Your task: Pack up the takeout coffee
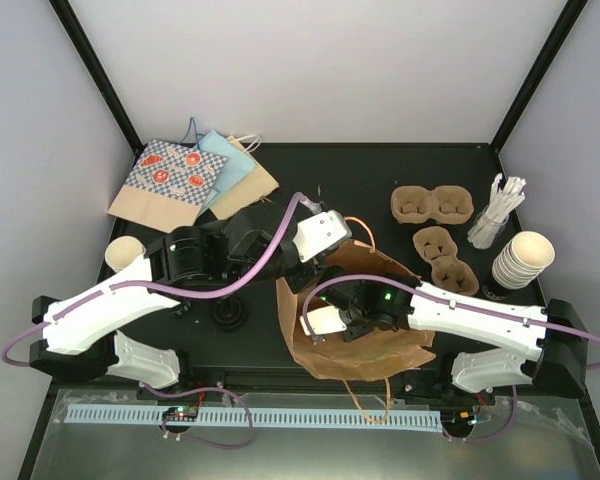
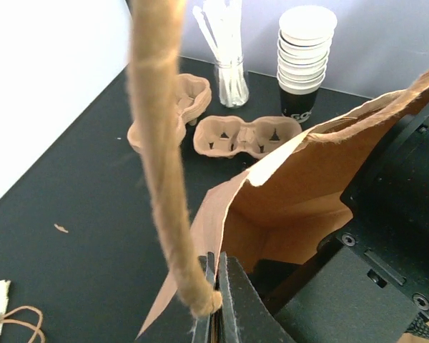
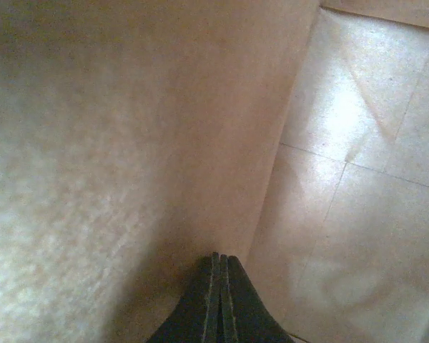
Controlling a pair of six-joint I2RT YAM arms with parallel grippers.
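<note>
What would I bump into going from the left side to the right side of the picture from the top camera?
single cream cup → brown paper bag → pulp cup carriers → stack of cream cups

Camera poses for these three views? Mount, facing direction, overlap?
Top external: above and behind the bases, looking down at the table; left arm and right arm in full.
Left wrist: looks past the left gripper, shut on the brown paper bag rim, toward cup carriers and cup stack; black arm housing lower right.
Right wrist: inside the bag, facing its paper walls; only the shut right gripper shows.
Shared: top and left wrist both see bag, carriers, cups.
</note>
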